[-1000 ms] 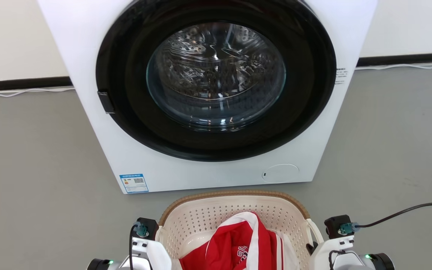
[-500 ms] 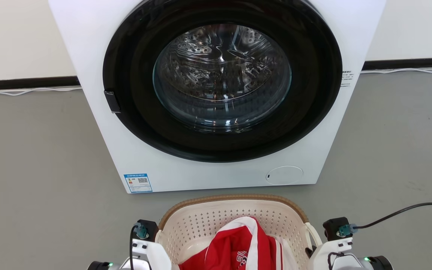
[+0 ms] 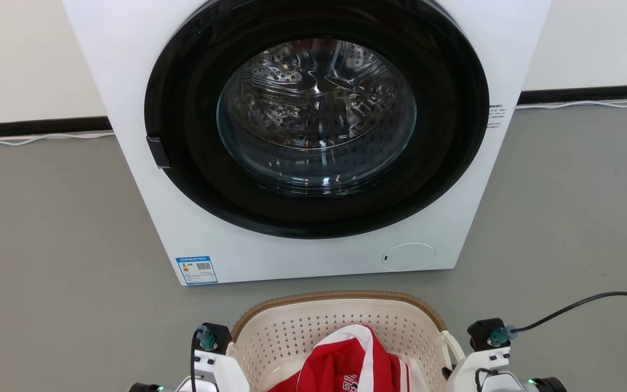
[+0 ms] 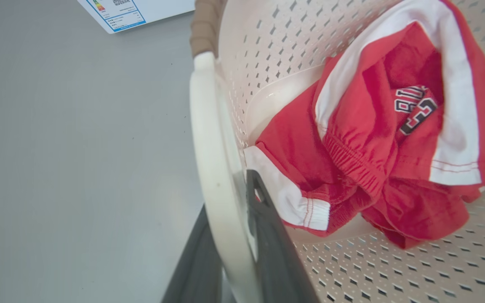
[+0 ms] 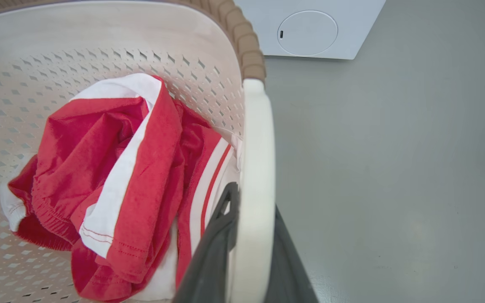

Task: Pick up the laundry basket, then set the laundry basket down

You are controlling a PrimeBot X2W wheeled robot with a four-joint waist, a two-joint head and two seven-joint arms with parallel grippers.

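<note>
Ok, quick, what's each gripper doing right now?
Left gripper: shut on the laundry basket, jaws clamping its handle.
Right gripper: shut on the basket's other handle.

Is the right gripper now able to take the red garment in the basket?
Probably not: the right gripper is shut on the white handle of the laundry basket; the red garment lies uncovered beside it.
</note>
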